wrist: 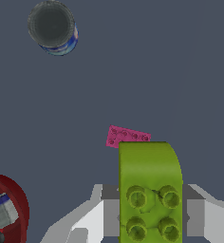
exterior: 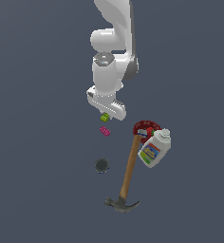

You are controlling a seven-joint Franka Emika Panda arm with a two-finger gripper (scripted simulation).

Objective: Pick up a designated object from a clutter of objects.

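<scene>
The gripper (wrist: pixel 151 216) was clamped on the lime-green brick (wrist: pixel 150 190), apparently lifted off the surface, though height was hard to judge. The pink brick (exterior: pixel 105 131) lay just beyond it, with the hammer (exterior: pixel 127 175) and bottle (exterior: pixel 154 148) farther off.

No text, brand, number or sign can be read in either view. The white bottle (exterior: pixel 154 149) carries a label with blue, yellow and red patches, but at this size it shows only as coloured blotches, with no letters to make out. The small dark round item (wrist: pixel 52 27) has a blue band along its side in the wrist view, also without legible print. The hammer (exterior: pixel 126 177) and the bricks bear no visible marking.
</scene>
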